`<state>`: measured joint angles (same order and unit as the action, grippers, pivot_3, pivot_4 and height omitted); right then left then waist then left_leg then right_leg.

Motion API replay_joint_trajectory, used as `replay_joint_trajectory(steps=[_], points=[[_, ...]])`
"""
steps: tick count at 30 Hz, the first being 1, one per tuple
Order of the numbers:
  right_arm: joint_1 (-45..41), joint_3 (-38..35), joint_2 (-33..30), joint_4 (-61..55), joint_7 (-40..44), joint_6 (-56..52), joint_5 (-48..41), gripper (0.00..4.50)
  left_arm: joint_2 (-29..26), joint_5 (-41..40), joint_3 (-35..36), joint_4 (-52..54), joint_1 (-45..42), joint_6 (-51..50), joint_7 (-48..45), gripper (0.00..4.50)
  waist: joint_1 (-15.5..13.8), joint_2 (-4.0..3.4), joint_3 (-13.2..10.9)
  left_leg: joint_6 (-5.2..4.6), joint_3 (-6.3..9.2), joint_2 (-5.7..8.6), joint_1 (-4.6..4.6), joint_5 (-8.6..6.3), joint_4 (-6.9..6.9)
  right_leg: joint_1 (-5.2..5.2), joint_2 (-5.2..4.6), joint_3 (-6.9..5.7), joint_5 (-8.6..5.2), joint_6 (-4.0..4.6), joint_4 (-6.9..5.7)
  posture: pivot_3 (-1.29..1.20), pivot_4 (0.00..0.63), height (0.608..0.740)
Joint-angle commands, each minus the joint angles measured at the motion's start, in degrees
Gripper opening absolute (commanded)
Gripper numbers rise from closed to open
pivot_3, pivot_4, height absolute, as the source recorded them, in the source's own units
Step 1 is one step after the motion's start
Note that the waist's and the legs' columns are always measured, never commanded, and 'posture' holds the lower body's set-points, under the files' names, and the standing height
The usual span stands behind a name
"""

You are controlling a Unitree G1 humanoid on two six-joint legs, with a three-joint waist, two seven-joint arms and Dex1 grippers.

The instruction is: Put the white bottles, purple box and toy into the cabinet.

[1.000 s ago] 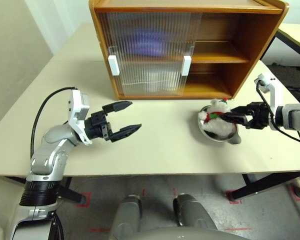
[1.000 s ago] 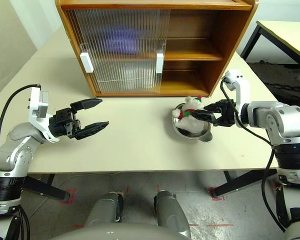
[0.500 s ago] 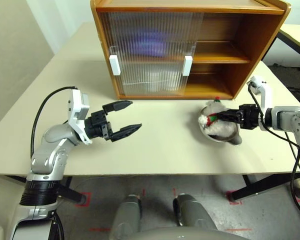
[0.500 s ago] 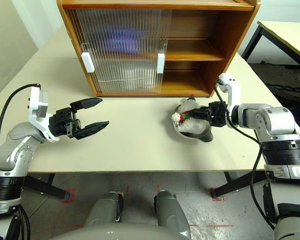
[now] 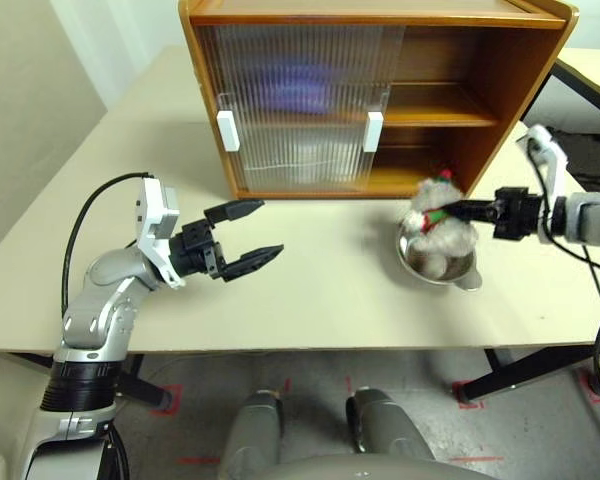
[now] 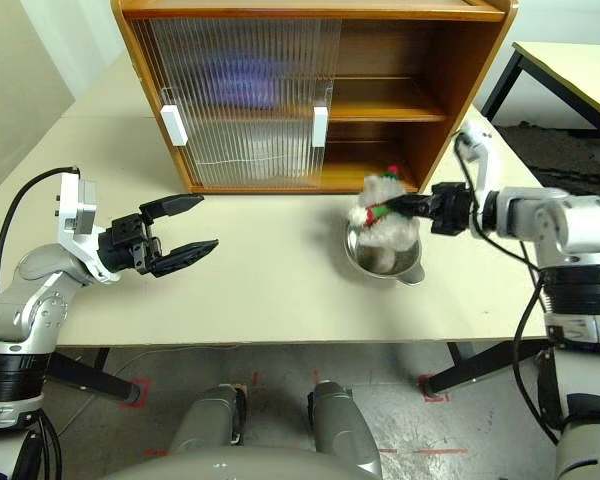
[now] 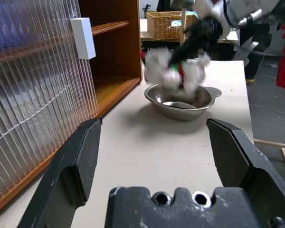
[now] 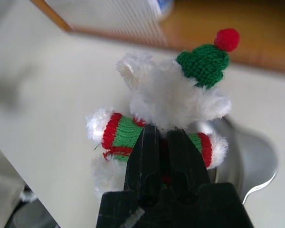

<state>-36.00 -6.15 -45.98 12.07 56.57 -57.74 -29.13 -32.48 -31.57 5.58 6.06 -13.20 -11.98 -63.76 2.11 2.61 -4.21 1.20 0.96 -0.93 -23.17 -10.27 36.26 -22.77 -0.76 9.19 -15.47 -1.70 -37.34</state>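
Right gripper: your right gripper [image 6: 398,206] was clenched on the toy [image 6: 382,212], pinching it at the red and green scarf.
Toy: the little white bear hung in the air just above the metal dish [image 6: 385,259], in front of the open side of the cabinet [image 6: 430,90]. You had not put it on a shelf yet. From the right wrist view you could see its green hat [image 8: 203,63] with a red ball on top.
Metal dish: it sat on the table [image 6: 280,290] near the right edge, just in front of the cabinet.
Left gripper: your left gripper [image 5: 244,237] was wide open with nothing in it. It hung over the left part of the table, well apart from the dish, and pointed toward the right side.
Cabinet: it stood at the far edge of the table. The ribbed sliding doors [image 5: 295,105] covered its left part, and the right part was open.
Purple box: you could see a blurry purple shape [image 5: 302,86] behind the ribbed doors on the top shelf.
White bottles: something pale [image 5: 305,160] showed behind the doors on the bottom shelf, but it was too blurry to tell what it was.
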Motion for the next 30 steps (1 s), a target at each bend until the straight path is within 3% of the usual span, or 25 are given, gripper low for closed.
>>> replay_joint_trajectory(steps=[1, 9, 19, 24, 30], points=[[-3.4, -1.8, -0.9, 0.6, 0.7, -0.9, -1.7, 0.01, -0.2, 0.3, -0.9, 0.3, -1.3, 0.2, -0.3, 4.5, 0.0, 0.0, 0.0, 0.0, 0.0, 0.0, 0.0, 0.0, 0.0, 0.0, 0.0, 0.0, 0.0, 0.0, 0.0, 0.11, 0.0, 0.74], [-17.2, -2.4, 2.1, 13.3, -1.0, 14.5, 2.7, 0.01, 0.2, 0.4, -1.0, 0.5, -0.8, 0.5, 0.1, 4.5, 0.1, -0.02, 0.0, 0.0, -0.03, 0.0, 0.01, 0.0, -0.02, -0.02, 0.0, 0.01, 0.01, -0.01, 0.0, 0.12, 0.0, 0.74], [-34.5, 0.8, 10.9, 46.5, -6.5, 47.3, 16.3, 0.01, 0.5, 0.4, -0.4, 3.0, -0.1, 0.5, 3.2, 4.5, -0.1, -0.06, 0.0, -0.06, -0.05, -0.01, -0.02, 0.04, -0.07, -0.02, -0.02, 0.0, 0.02, -0.01, -0.01, 0.2, 0.0, 0.74], [-39.6, 1.4, 12.2, 55.2, -11.9, 57.7, 21.3, 0.01, 0.6, 0.2, 0.2, 4.9, 2.2, 0.4, 4.8, 4.5, -0.2, -0.07, 0.0, -0.07, -0.04, -0.01, -0.03, 0.04, -0.14, -0.02, -0.05, -0.01, 0.01, -0.01, -0.01, 0.21, 0.0, 0.74], [-41.2, 1.9, 11.2, 59.1, -17.0, 63.0, 26.2, 0.01, 0.5, -0.1, 0.2, 5.5, 2.4, 0.2, 5.5, 4.5, -0.3, -0.08, 0.0, -0.07, -0.03, -0.01, -0.02, 0.04, -0.19, -0.03, -0.06, -0.04, -0.07, 0.13, -0.02, 0.21, 0.0, 0.74]])
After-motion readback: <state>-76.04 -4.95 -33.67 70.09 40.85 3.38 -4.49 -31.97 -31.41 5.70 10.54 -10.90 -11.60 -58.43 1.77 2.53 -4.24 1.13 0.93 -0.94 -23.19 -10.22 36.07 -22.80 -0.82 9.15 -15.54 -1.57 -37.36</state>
